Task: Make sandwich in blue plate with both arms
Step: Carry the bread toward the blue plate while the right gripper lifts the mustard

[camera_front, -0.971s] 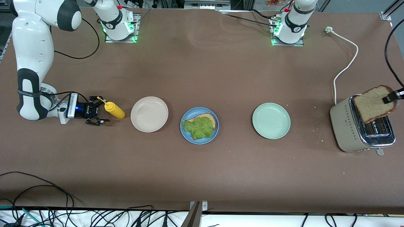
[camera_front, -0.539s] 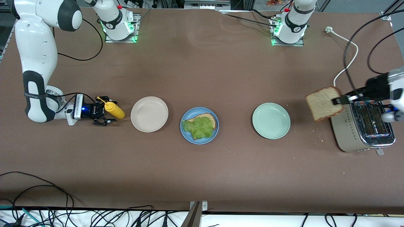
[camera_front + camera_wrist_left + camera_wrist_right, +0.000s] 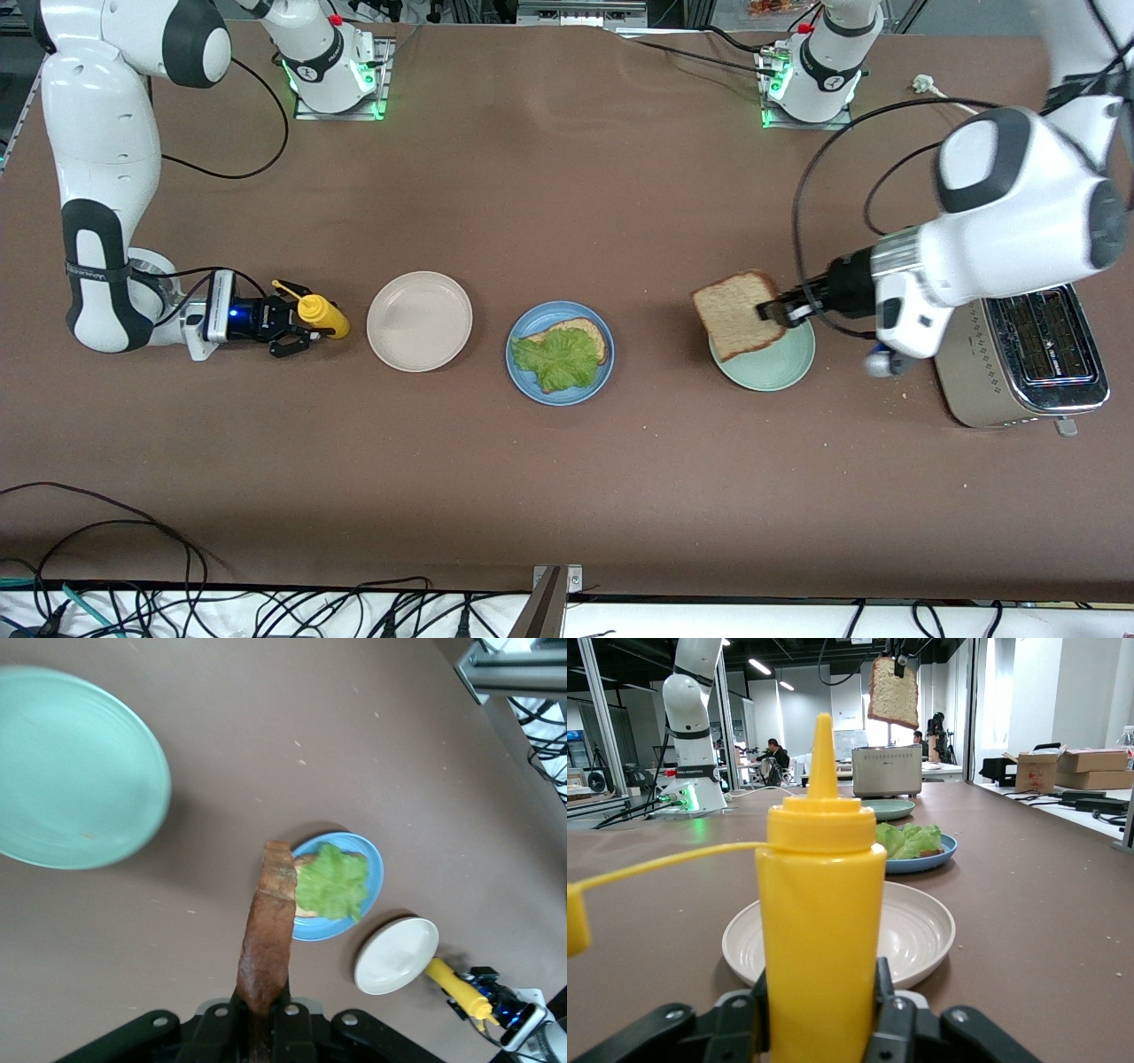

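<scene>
The blue plate (image 3: 595, 379) stands mid-table and bears one brown bread slice (image 3: 592, 332) with a ruffled lettuce leaf (image 3: 556, 357) on top. My left gripper (image 3: 769, 310) is shut on a second bread slice (image 3: 733, 315), held on edge in the air over the pale green plate (image 3: 771, 370). In the left wrist view that slice (image 3: 266, 930) sticks out of the gripper (image 3: 263, 1028) toward the blue plate (image 3: 372, 870). My right gripper (image 3: 297, 324) lies low on the table, closing on an upright yellow squeeze bottle (image 3: 323, 315), which fills the right wrist view (image 3: 819, 904).
A beige plate (image 3: 419, 321) sits between the bottle and the blue plate. A metal toaster (image 3: 1019, 377) stands at the left arm's end of the table, its white cord (image 3: 974, 177) running toward the arm bases. Crumbs lie near the toaster.
The left arm carried the bread slice from above the toaster to over the pale green plate. The right gripper slid up to the yellow bottle and began closing on it.
</scene>
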